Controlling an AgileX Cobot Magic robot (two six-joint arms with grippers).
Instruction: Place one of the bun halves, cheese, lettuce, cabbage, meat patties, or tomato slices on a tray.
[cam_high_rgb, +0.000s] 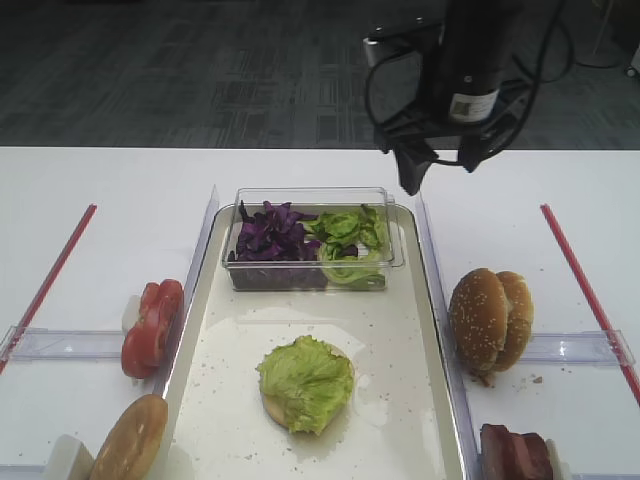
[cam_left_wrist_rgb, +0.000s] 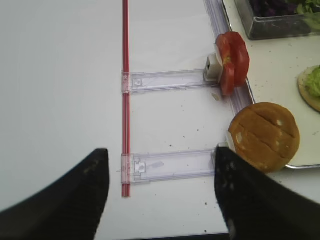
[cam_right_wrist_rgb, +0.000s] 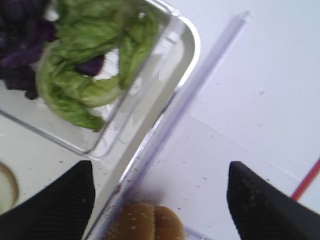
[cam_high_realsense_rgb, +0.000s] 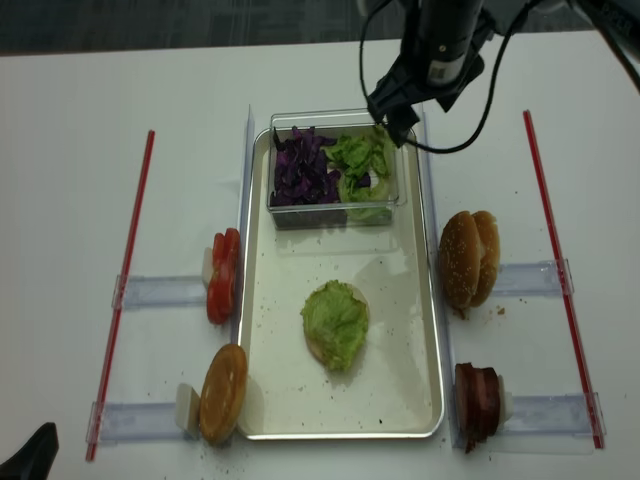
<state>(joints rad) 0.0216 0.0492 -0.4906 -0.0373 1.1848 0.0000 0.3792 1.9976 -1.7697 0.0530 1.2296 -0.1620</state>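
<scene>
On the cream tray (cam_high_rgb: 400, 330) lies a bun half (cam_high_rgb: 275, 408) topped with a lettuce leaf (cam_high_rgb: 305, 380). More lettuce (cam_high_rgb: 350, 240) and purple cabbage (cam_high_rgb: 270, 235) fill a clear tub. Two bun halves (cam_high_rgb: 490, 318) stand right of the tray, with meat patties (cam_high_rgb: 515, 452) nearer. To the left are tomato slices (cam_high_rgb: 152, 327) and another bun half (cam_high_rgb: 132, 440). Cheese is out of view. My right gripper (cam_high_rgb: 440, 165) hovers open and empty over the tub's far right corner (cam_right_wrist_rgb: 159, 185). My left gripper (cam_left_wrist_rgb: 161, 165) is open and empty, high over the table left of the bun half (cam_left_wrist_rgb: 265, 135).
Clear plastic rails (cam_high_rgb: 70, 343) hold the food on both sides of the tray. Upright clear dividers (cam_high_rgb: 432, 260) run along the tray's long edges. Red strips (cam_high_rgb: 50, 275) mark the table left and right. The table's front edge lies just under the left gripper.
</scene>
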